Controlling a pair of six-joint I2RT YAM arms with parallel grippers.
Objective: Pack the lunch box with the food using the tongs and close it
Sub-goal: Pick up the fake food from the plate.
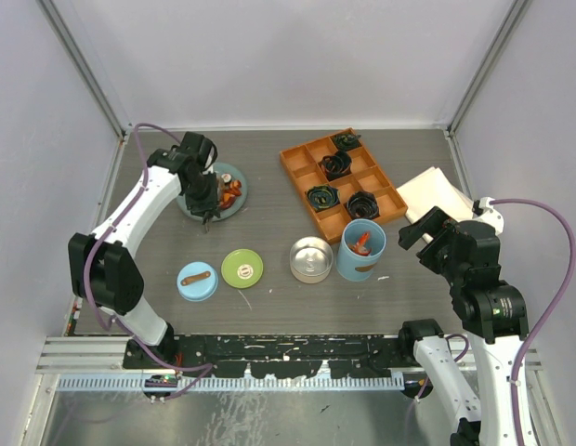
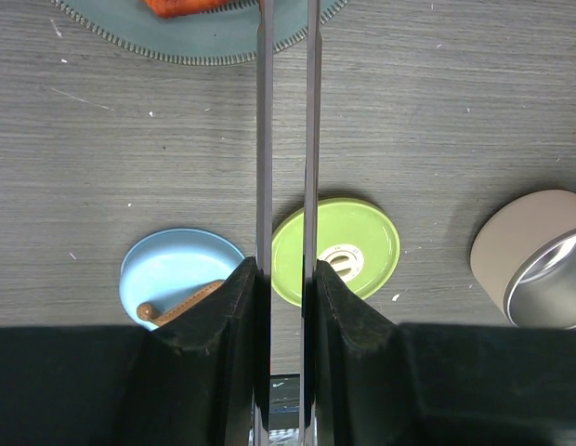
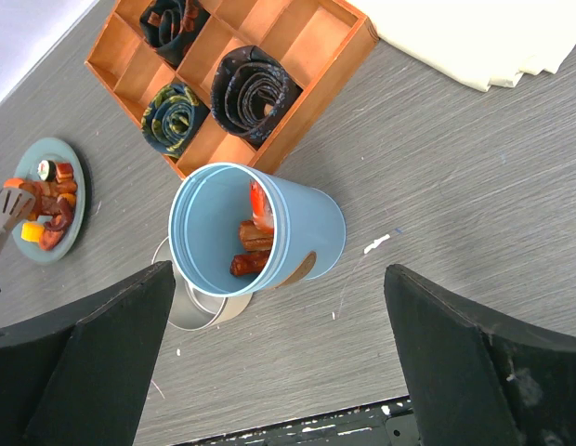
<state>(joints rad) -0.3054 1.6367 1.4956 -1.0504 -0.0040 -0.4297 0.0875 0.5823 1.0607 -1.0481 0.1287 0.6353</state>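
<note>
"So, left gripper (image 2: 286,279): state?"

"Mine is pinched on the tongs (image 2: 263,139), my fingers (image 2: 230,311) squeezing the two long arms almost together. My arm reaches out over the teal plate (image 2: 214,37). The tong tips sit at the food (image 1: 230,191) piled there. Whether a chunk is caught between the tips, I cannot tell."

"Right gripper (image 3: 279,367)?"

"Spread wide, hovering near the light-blue cylinder (image 3: 311,232), off to its right."

"Lunch box?"

"Cylinder upright, uncapped, with a few red and brown pieces (image 3: 251,237) inside. Steel tin (image 1: 311,258) just beside it on the left, open. Green lid (image 2: 336,251) and blue lid (image 2: 176,274) lie flat on the table (image 2: 474,111), side by side, left of the tin and apart from it."

"Anything else noted?"

"Orange tray (image 3: 311,42) with black coils (image 3: 253,91) in some compartments, behind the cylinder. Cream cloth (image 1: 437,190) at the far right."
</note>
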